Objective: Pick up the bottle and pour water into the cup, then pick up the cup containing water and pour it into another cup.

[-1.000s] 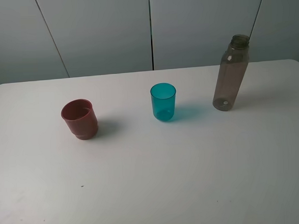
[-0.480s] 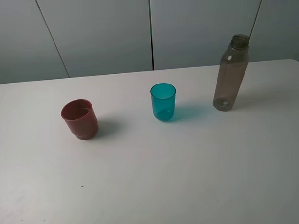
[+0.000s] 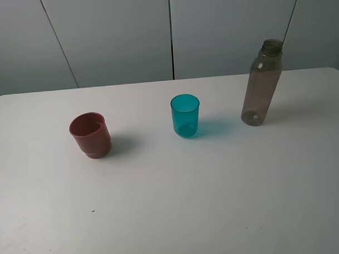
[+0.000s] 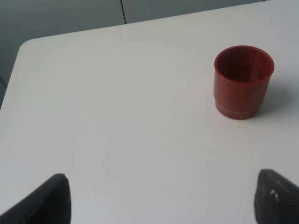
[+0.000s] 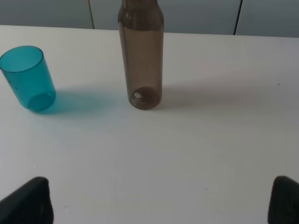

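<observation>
The smoky grey-brown bottle (image 3: 262, 83) stands upright, uncapped, at the right of the white table (image 3: 172, 216); it also shows in the right wrist view (image 5: 140, 53). The teal cup (image 3: 185, 115) stands in the middle, and shows in the right wrist view (image 5: 27, 78). The red-brown cup (image 3: 90, 135) stands at the left, and shows in the left wrist view (image 4: 243, 81). Neither arm shows in the exterior view. My left gripper (image 4: 163, 198) is open and empty, well short of the red-brown cup. My right gripper (image 5: 159, 200) is open and empty, well short of the bottle.
A grey panelled wall (image 3: 116, 39) runs behind the table's far edge. The table's rounded left corner (image 4: 28, 46) shows in the left wrist view.
</observation>
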You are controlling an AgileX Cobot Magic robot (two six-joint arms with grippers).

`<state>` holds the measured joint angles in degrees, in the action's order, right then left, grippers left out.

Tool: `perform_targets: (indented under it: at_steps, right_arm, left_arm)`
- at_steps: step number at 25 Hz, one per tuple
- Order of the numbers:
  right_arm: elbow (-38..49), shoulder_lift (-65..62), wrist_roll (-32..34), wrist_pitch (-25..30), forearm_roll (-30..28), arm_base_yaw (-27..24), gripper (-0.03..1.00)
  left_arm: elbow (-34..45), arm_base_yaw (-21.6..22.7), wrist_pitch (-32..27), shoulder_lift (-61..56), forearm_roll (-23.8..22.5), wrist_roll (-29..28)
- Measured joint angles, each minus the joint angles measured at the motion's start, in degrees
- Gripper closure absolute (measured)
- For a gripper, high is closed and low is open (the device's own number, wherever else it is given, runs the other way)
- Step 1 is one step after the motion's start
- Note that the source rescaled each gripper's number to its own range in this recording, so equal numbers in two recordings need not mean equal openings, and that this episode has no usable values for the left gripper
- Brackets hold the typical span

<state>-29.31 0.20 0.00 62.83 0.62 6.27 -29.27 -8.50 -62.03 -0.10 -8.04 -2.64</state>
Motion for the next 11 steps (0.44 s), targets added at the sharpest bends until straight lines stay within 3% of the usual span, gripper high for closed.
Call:
perform_targets:
  at_steps: [11]
  right_arm:
    - [0.0, 0.0, 0.0, 0.0, 0.0, -1.9, -0.03]
  left_arm:
    - [0.0, 0.0, 0.0, 0.0, 0.0, 0.0]
